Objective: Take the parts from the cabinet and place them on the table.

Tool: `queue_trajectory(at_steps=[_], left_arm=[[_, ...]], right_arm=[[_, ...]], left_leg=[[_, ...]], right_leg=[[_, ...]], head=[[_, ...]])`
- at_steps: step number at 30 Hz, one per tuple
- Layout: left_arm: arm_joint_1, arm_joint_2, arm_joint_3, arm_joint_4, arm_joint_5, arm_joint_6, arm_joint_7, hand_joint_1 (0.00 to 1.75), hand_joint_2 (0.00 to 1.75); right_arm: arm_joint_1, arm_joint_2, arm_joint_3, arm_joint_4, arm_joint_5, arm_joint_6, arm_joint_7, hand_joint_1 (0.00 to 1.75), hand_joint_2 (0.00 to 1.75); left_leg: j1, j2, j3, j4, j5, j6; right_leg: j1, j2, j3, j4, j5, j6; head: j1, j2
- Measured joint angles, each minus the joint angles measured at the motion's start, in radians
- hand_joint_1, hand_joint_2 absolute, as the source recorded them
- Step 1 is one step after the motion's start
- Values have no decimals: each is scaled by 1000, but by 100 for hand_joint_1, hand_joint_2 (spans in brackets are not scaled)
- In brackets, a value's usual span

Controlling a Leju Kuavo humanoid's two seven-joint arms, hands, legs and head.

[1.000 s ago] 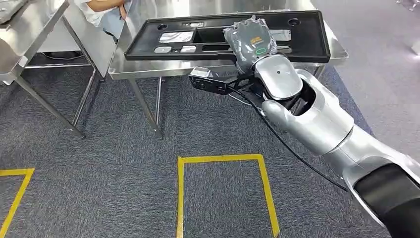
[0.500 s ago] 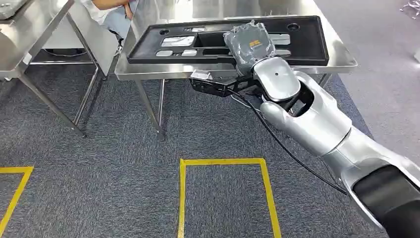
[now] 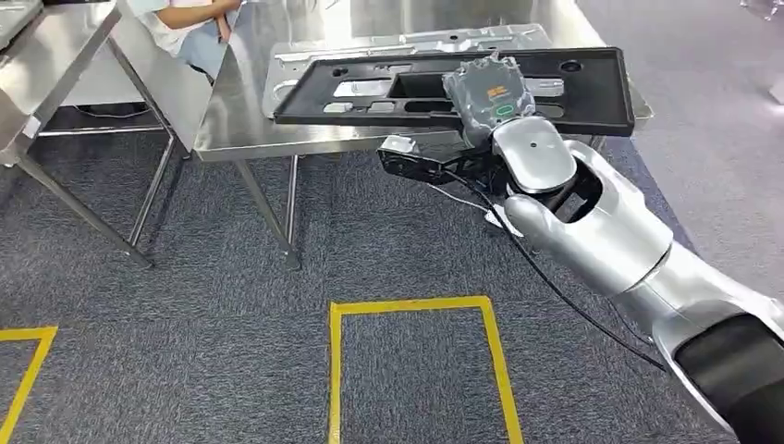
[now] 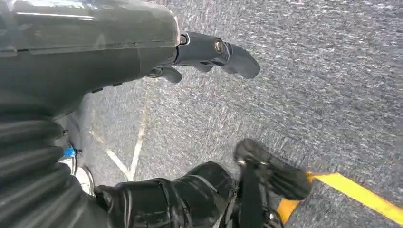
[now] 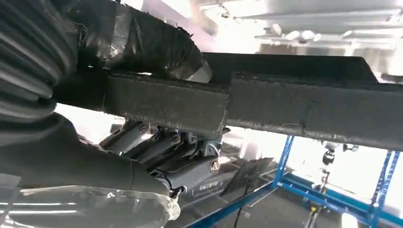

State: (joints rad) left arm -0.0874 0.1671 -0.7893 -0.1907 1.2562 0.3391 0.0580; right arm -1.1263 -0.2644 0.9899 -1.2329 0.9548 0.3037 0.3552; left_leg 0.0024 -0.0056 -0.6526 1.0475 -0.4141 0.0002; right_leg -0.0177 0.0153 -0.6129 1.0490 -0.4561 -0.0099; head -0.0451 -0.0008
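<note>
Carrying: the right hand holds a long black part by its near long edge, roughly at mid-length, over the steel table.
Fingers: the right wrist view shows the covered thumb under the black part's edge and the darker fingers curled over it, so the edge is pinched between them.
Part's place: most of the black part lies above the tabletop; whether its underside touches the steel cannot be told from these views.
Long axis: it runs side to side across the robot's front, along the table's near edge, with the hand reaching in across that axis from the near side.
What the move turns on: the thumb sits below the part, between it and the table, so, as I judge it, setting it down flat needs the near edge lowered and the thumb drawn back toward the robot.
Nearer arm: the right; the left hand hangs over the grey carpet, holding nothing, fingers loosely apart.
Nearby: a person sits behind the table's far left corner.
</note>
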Motion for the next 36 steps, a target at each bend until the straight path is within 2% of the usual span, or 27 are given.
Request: queue_trajectory(at_steps=[1, 4, 5, 6, 7, 9, 10, 11, 12, 13, 14, 15, 16, 17, 20, 21, 22, 24, 25, 26, 27, 28, 30, 31, 32, 35, 36], left_arm=[[0, 3, 0, 0, 0, 0, 0, 0, 175], [-5, 8, 0, 0, 0, 0, 1, 0, 175], [-5, 9, 0, 0, -2, 0, 2, 0, 175], [-3, 8, 0, 0, -5, 0, 2, 0, 175], [-2, 8, 0, 0, -6, -2, 3, 0, 175], [-4, 8, 0, 0, -7, -6, 4, 0, 175], [-5, 8, 0, 0, -7, -8, 5, 0, 175], [-5, 8, 0, 0, -8, -11, 5, 0, 175], [-4, 8, 0, 0, -8, -14, 5, 0, 175], [-2, 7, -1, 0, -9, -18, 6, 0, 175], [-2, 7, -1, 0, -9, -19, 6, 0, 175], [-2, 6, -1, 0, -9, -20, 6, 0, 175], [-2, 11, -1, 0, -9, -20, 6, 0, 175], [-3, 11, -1, 0, -9, -20, 7, 0, 175], [-3, 11, -2, 0, -10, -21, 6, 0, 175], [-2, 13, -2, 0, -11, -22, 7, 0, 175], [-3, 12, -2, 0, -14, -24, 8, 0, 175], [-5, 13, -2, 0, -17, -26, 8, 0, 175], [-6, 13, -2, 0, -17, -29, 8, 0, 175], [-5, 13, -2, 0, -17, -32, 8, 0, 175], [-4, 12, -2, 0, -18, -33, 9, 0, 175], [-4, 12, -2, 0, -18, -35, 10, 0, 175], [-5, 13, -2, 0, -18, -35, 10, 0, 175], [-6, 16, -2, 0, -18, -36, 10, 0, 175], [-5, 16, -2, 0, -17, -38, 11, 0, 175], [-8, 18, -2, 0, -11, -39, 21, 0, 175], [-8, 18, -2, 0, -9, -39, 23, 0, 175]], right_arm=[[-1, -3, 0, -3, 0, 0, 0, 175, 175], [5, -12, 0, -7, -1, 0, 0, 175, 175], [5, -15, 0, -11, -1, 0, 1, 175, 175], [6, -23, 0, -14, -1, 0, 1, 175, 175], [3, -28, 0, -16, -1, 0, 1, 175, 175], [7, -33, 0, -19, -1, 0, 2, 175, 175], [13, -36, 0, -19, -1, 0, 0, 175, 175], [19, -40, 0, -19, -1, 0, 0, 175, 175], [21, -43, 0, -19, -1, 0, 1, 175, 175], [21, -45, 0, -19, -1, 0, 1, 175, 175], [21, -47, 0, -20, -1, 0, 1, 175, 175], [20, -49, 0, -23, -1, 0, 2, 175, 175], [20, -52, 0, -24, 0, 0, 2, 175, 175], [21, -52, 0, -29, 0, 0, 2, 175, 175], [28, -58, 0, -31, 1, 3, 2, 175, 175], [27, -59, 0, -31, 3, 4, 3, 175, 175], [25, -58, 0, -31, 8, 4, 3, 175, 175], [21, -56, 0, -30, 13, 4, -3, 175, 175], [22, -56, 0, -29, 14, 3, -10, 175, 175], [22, -51, 0, -26, 15, 3, -16, 175, 175], [22, -47, 0, -24, 16, 3, -22, 175, 175], [22, -41, 0, -22, 16, 2, -24, 175, 175], [16, -33, 0, -19, 18, 0, -29, 175, 175], [13, -31, 0, -17, 18, -2, -32, 175, 175], [6, -27, 0, -16, 18, -6, -36, 175, 175], [5, -11, 0, -6, 13, -15, -52, 175, 175], [5, -3, 0, -4, 12, -18, -56, 175, 175]], left_leg=[[-8, 0, 19, -11, -13, 5], [-11, -1, 20, -20, -17, 11], [-4, 1, 32, -38, -11, 17], [0, 4, 41, -47, -8, 20], [1, 4, 46, -51, -10, 26], [1, 5, 49, -50, -13, 31], [1, 5, 50, -49, -16, 33], [1, 3, 50, -46, -20, 32], [2, 2, 52, -41, -24, 31], [4, 0, 54, -35, -31, 27], [5, 0, 56, -29, -37, 24], [7, -1, 57, -16, -50, 18], [4, -2, 48, -10, -56, 10], [-2, -3, 42, 2, -60, 5], [-1, -3, 45, -5, -59, -2], [0, -1, 40, 2, -68, -7], [1, 1, 30, 41, -89, -14], [3, 1, -38, 173, -145, -22], [3, 1, -87, 258, -173, -24], [3, 1, -125, 312, -180, -24], [3, 1, -133, 308, -157, -21], [2, 1, -114, 250, -109, -16], [-3, 1, -32, 65, -4, 4], [-11, 1, -5, 11, -6, 15], [-14, 1, 7, -7, -13, 19], [-18, 0, 10, -16, -14, 23], [-4, 1, 28, -41, -4, 27]], right_leg=[[7, 1, -2, 0, -2, 5], [2, 1, 3, -12, 0, 20], [9, 0, 7, -12, -4, 28], [5, -4, 1, 5, -12, 30], [7, -6, -21, 53, -40, 31], [6, -6, -103, 204, -102, 35], [6, -6, -143, 269, -120, 37], [5, -6, -166, 295, -116, 39], [3, -6, -161, 269, -84, 41], [0, -7, -135, 204, -37, 42], [-2, -8, -106, 138, 1, 43], [-5, -12, -61, 31, 46, 44], [-2, -11, -59, 32, 22, 42], [-1, -7, -58, 23, 28, 31], [0, -5, -59, 22, 27, 16], [-4, -5, -53, 19, 27, 10], [-5, -6, -48, 18, 23, 3], [-3, -5, -43, 18, 19, -2], [-1, -5, -41, 18, 17, -6], [2, -4, -39, 18, 14, -9], [4, -4, -36, 18, 12, -9], [7, -2, -31, 18, 9, -9], [11, -2, -17, 18, 2, -9], [8, -4, -14, 13, 0, -8], [14, -3, -14, 12, 0, -2], [10, -4, -8, -1, 2, 12], [19, -6, -13, 0, -3, 19]], head=[[-1, 0], [-1, 0], [0, 0], [2, 0], [5, 0], [3, 0], [4, 0], [4, 0], [5, 0], [4, 0], [4, 0], [5, 0], [7, 0], [4, 0], [2, 0], [1, 0], [-4, 0], [-7, 0], [-7, 0], [-7, 0], [-7, 0], [-7, 0], [-6, 0], [-6, 0], [-6, 0], [-7, 0], [-5, 0]])
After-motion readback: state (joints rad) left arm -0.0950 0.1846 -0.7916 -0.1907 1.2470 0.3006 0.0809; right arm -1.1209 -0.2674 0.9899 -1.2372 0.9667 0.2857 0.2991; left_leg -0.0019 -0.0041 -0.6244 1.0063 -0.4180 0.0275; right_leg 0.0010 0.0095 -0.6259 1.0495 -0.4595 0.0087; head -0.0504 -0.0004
